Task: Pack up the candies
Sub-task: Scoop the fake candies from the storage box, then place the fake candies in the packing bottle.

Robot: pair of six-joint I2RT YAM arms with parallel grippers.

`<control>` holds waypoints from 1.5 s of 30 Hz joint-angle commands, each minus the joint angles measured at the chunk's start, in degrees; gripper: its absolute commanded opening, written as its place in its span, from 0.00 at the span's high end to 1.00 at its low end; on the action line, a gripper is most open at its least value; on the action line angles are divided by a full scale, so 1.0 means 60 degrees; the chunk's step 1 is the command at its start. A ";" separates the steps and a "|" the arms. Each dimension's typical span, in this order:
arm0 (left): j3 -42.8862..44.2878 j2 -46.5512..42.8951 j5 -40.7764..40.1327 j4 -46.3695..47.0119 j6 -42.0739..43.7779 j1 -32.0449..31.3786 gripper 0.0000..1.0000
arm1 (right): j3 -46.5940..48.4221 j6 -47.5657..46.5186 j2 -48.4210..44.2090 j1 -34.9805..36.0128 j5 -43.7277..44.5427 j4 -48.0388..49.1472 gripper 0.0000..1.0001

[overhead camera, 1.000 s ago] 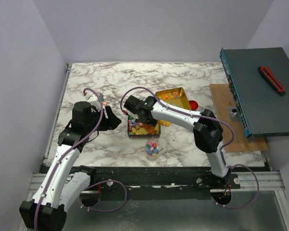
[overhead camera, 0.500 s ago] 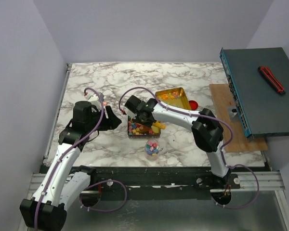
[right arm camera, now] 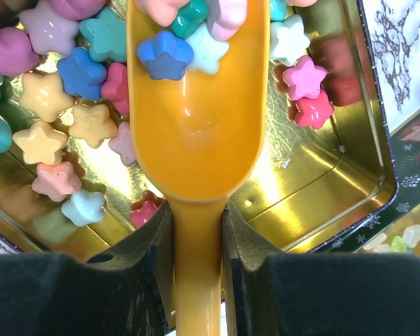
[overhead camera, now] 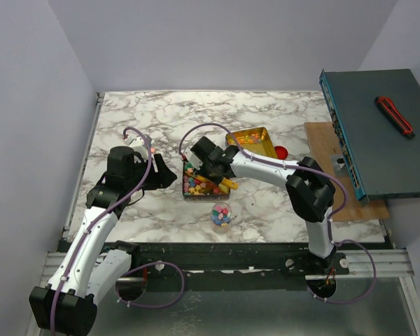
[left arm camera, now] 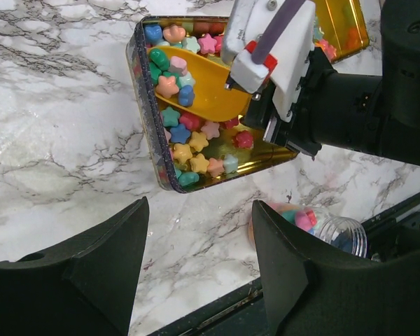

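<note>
Right jaws pinch scoop (right arm camera: 196, 133) handle; left jaws spread, empty. Recommend: lift scoop level, slowly, so candies (right arm camera: 166, 52) remain aboard.

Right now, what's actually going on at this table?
The right gripper is clamped on the handle of a yellow-orange scoop, whose bowl sits low in the gold tin of pastel star candies, with a few in it. The left gripper hangs open beside that tin, holding nothing. A small clear jar near the front edge holds a few candies.
</note>
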 commanded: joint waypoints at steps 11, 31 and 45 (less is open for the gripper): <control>0.0014 0.0230 -0.0024 -0.0162 0.0117 -0.0041 0.37 | -0.1822 0.0497 -0.1645 -0.0388 -0.0698 0.2129 0.99; 0.0073 0.0395 -0.0087 -0.0164 0.0147 -0.0039 0.37 | -0.2781 0.0760 -0.4172 -0.0388 -0.0870 0.1828 0.99; 0.0076 0.0397 -0.0068 -0.0163 0.0145 -0.0040 0.37 | -0.2754 0.2079 -0.6077 -0.0318 -0.0654 -0.0002 0.99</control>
